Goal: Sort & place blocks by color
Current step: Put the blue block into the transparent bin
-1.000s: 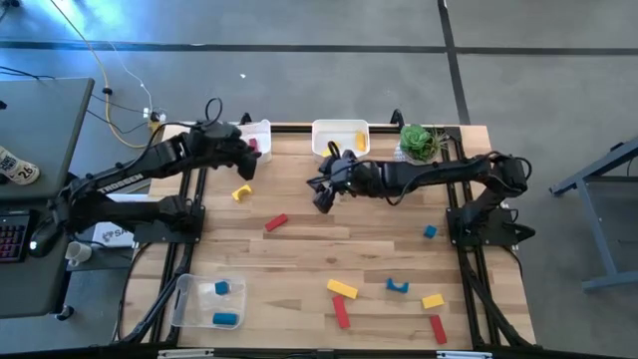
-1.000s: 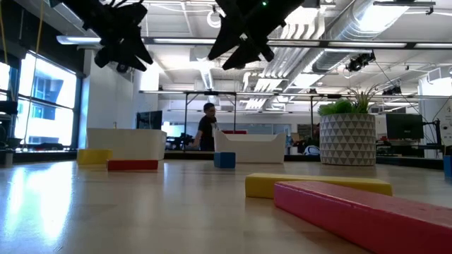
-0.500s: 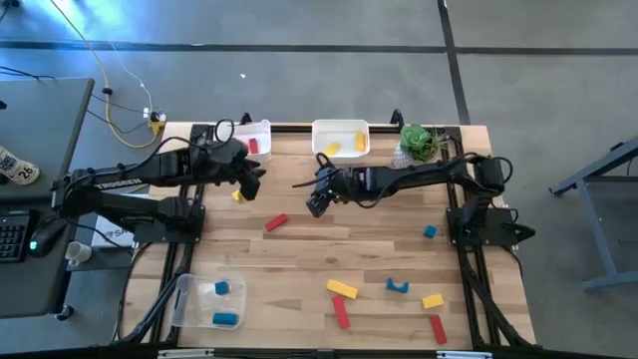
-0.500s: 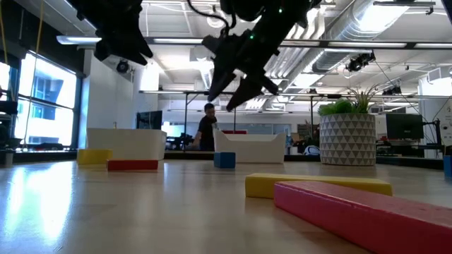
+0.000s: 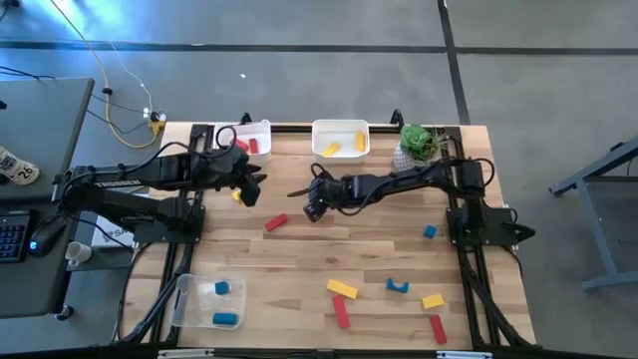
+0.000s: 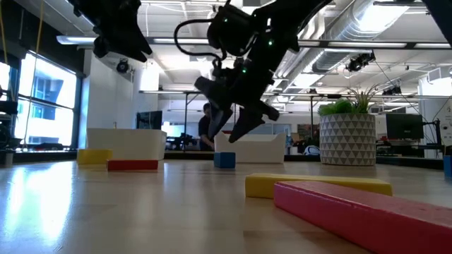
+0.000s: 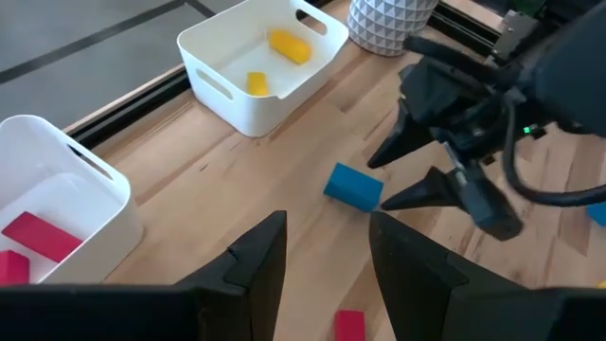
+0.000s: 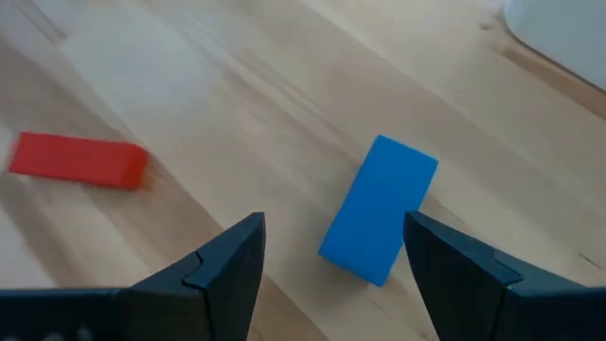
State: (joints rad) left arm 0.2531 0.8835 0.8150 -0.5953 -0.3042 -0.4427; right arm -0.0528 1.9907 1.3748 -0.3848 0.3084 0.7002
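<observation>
My right gripper (image 8: 333,227) is open and hovers low over a blue block (image 8: 379,208) lying flat on the table, its fingers standing on either side without touching. The low view shows the same gripper (image 6: 227,134) above that block (image 6: 224,159). My left gripper (image 7: 327,227) is open and empty, up in the air near a yellow block (image 5: 239,194) at the table's left. A red block (image 5: 276,222) lies between the two arms. Several more red, yellow and blue blocks (image 5: 342,289) lie near the table's near edge.
At the far edge stand a white bin with red blocks (image 5: 261,130), a white bin with yellow blocks (image 5: 341,126) and a potted plant (image 5: 419,142). A clear bin with blue blocks (image 5: 184,299) sits at the near left. Another blue block (image 5: 430,231) lies at the right.
My right gripper has moved down, from high above the table to just over the blue block, staying open. My left gripper has drawn away from the red bin toward the near edge.
</observation>
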